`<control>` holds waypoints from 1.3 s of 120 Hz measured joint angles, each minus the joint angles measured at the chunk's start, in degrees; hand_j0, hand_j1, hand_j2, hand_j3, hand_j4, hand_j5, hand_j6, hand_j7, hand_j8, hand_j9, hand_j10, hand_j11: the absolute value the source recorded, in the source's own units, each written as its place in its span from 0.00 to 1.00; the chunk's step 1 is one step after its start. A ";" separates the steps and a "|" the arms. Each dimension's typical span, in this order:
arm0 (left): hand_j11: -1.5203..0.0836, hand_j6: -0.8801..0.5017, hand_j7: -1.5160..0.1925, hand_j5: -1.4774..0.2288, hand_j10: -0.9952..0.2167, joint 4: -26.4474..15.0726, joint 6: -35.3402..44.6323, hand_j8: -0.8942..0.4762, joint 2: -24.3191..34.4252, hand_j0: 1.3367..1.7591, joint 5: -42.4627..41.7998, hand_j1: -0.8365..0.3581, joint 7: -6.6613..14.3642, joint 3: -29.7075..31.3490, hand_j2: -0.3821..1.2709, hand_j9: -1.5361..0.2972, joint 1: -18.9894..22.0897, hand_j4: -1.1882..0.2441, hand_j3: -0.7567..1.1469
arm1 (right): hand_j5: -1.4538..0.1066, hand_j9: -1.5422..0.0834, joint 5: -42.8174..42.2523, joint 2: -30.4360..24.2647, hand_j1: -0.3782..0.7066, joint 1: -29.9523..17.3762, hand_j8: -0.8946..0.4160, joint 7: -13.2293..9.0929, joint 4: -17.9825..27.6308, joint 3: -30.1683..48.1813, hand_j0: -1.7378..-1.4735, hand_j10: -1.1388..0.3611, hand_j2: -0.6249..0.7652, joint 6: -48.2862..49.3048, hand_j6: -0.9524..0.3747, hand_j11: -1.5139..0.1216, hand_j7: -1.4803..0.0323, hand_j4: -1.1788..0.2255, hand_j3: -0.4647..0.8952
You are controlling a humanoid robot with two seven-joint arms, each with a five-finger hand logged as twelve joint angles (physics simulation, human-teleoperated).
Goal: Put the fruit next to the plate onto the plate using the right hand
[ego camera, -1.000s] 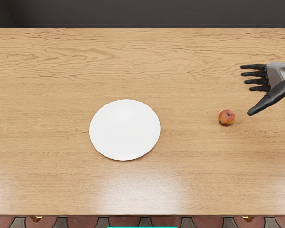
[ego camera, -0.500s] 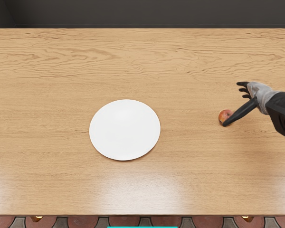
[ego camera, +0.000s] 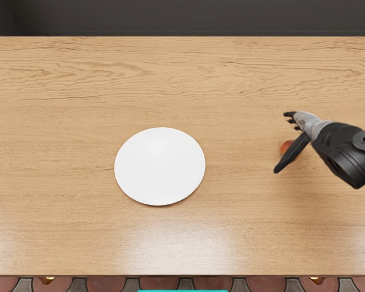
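Observation:
A round white plate lies flat on the wooden table, a little left of centre. The fruit, a small red apple, sits on the table to the plate's right; only a thin sliver of it shows. My right hand comes in from the right edge and hovers directly over the apple, covering most of it. Its thumb stretches down-left past the fruit and the other fingers reach out above it, so the hand is spread and holds nothing. Whether any finger touches the apple cannot be told.
The table's front edge runs along the bottom of the view, with a tiled floor below it. A dark wall stands behind the far edge.
The right hand has moved left and downward, from beside the apple to over it, now hiding most of the fruit. The apple and the plate have not moved.

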 joint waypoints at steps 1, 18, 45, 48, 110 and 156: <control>0.76 0.47 0.71 0.69 0.63 0.00 0.00 0.48 0.00 0.76 0.00 0.76 0.00 0.00 0.26 0.67 -0.01 0.67 0.40 | 0.89 0.91 0.02 0.00 0.08 0.03 0.65 0.00 -0.20 -0.15 0.30 0.73 0.44 0.00 0.68 0.89 0.94 0.81 0.34; 0.76 0.47 0.71 0.69 0.63 0.01 0.00 0.48 0.00 0.76 0.00 0.76 0.00 0.00 0.26 0.67 0.05 0.67 0.40 | 0.89 0.91 1.31 -0.99 0.08 0.32 0.65 0.00 -3.40 -1.97 0.30 0.73 0.44 -0.01 0.68 0.89 0.94 0.81 0.34; 0.76 0.47 0.71 0.69 0.63 0.02 0.01 0.48 0.00 0.76 0.00 0.76 0.00 0.00 0.26 0.67 0.00 0.67 0.40 | 0.89 0.91 5.04 -0.76 0.08 0.51 0.65 0.00 -5.42 -3.76 0.30 0.73 0.44 -0.01 0.68 0.89 0.94 0.81 0.34; 0.76 0.47 0.71 0.69 0.63 0.02 0.01 0.48 0.00 0.76 0.00 0.76 0.00 0.00 0.26 0.67 0.05 0.67 0.40 | 0.89 0.91 5.54 -0.47 0.08 0.54 0.65 0.00 -5.77 -3.81 0.30 0.73 0.44 -0.01 0.68 0.89 0.94 0.81 0.34; 0.76 0.47 0.71 0.69 0.63 0.00 0.01 0.48 0.00 0.76 0.00 0.76 0.00 0.00 0.26 0.67 -0.01 0.67 0.40 | 0.89 0.91 17.29 10.32 0.09 12.52 0.64 0.00 -10.19 -19.32 0.30 0.72 0.44 0.00 0.68 0.88 0.93 0.80 0.34; 0.76 0.47 0.71 0.69 0.63 0.01 -0.01 0.48 0.00 0.76 0.00 0.76 0.00 0.00 0.26 0.67 0.05 0.67 0.40 | 0.81 0.83 18.80 14.73 0.19 14.52 0.57 0.00 -13.75 -21.79 0.30 0.66 0.43 0.00 0.60 0.81 0.85 0.73 0.34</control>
